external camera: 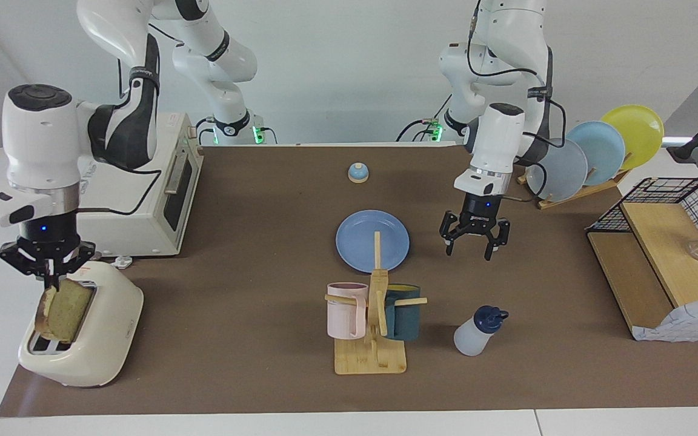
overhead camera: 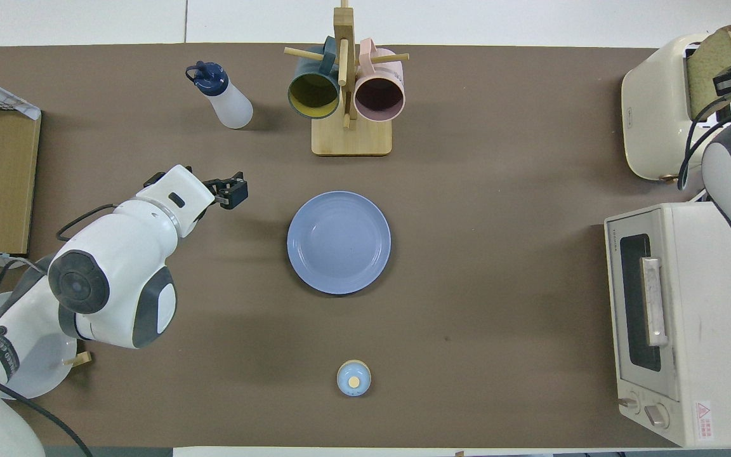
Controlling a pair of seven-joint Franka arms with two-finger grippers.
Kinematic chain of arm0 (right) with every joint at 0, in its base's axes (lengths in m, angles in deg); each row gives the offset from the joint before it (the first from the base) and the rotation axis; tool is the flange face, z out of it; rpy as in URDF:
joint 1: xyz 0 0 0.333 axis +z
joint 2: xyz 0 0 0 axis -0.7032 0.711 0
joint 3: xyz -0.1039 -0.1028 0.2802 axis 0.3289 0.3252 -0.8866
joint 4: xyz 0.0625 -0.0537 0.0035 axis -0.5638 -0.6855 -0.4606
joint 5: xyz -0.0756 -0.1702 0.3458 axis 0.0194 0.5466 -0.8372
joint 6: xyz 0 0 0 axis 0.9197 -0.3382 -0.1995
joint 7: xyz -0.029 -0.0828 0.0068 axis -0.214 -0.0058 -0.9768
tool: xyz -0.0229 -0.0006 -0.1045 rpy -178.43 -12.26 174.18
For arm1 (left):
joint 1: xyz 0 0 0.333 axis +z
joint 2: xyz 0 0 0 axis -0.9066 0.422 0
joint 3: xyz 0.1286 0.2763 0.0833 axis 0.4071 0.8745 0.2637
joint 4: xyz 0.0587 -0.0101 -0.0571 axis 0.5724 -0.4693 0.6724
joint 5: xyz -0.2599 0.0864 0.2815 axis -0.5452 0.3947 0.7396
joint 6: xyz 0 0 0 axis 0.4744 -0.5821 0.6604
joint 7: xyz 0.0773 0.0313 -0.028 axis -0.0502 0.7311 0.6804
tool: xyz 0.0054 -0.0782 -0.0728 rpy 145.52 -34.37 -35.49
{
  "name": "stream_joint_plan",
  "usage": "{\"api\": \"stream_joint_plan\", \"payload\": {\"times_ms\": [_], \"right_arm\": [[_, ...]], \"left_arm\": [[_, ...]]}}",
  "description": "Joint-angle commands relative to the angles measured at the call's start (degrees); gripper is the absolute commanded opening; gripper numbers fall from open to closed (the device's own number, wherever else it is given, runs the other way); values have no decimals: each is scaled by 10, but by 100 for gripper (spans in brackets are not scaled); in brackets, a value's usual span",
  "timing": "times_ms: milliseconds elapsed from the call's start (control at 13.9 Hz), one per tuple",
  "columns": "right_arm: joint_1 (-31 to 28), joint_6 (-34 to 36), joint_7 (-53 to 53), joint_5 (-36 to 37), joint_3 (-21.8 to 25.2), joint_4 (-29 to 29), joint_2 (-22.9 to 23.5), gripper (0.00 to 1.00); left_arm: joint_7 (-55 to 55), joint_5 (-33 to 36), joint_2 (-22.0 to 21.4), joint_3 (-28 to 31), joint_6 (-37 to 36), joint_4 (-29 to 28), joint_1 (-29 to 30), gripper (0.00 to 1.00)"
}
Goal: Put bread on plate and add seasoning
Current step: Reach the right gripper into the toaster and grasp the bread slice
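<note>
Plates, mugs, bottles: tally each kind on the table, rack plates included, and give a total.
Plates: 4, the blue plate flat on the mat, plus a greyish-blue plate, a light-blue plate and a yellow plate upright in the rack.
Mugs: 2, a pink mug and a teal mug.
Bottles: 1, the seasoning.
Total: 7

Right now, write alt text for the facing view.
The right gripper grips a slice of bread standing in a cream toaster. The left gripper hangs open beside an empty blue plate, and the seasoning bottle stands next to a mug rack.
</note>
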Motion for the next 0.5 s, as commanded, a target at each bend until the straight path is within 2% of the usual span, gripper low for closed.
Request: {"api": "stream_joint_plan", "payload": {"times_ms": [0, 288, 431], "right_arm": [[50, 111, -6, 11, -4, 39, -24, 0], [133, 240, 0, 2, -8, 34, -75, 0], [164, 288, 8, -55, -12, 23, -87, 0]], "left_arm": [[3, -11, 40, 10, 57, 10, -12, 100], [3, -17, 88, 16, 70, 48, -29, 100], [3, -19, 108, 44, 71, 66, -54, 100]]}}
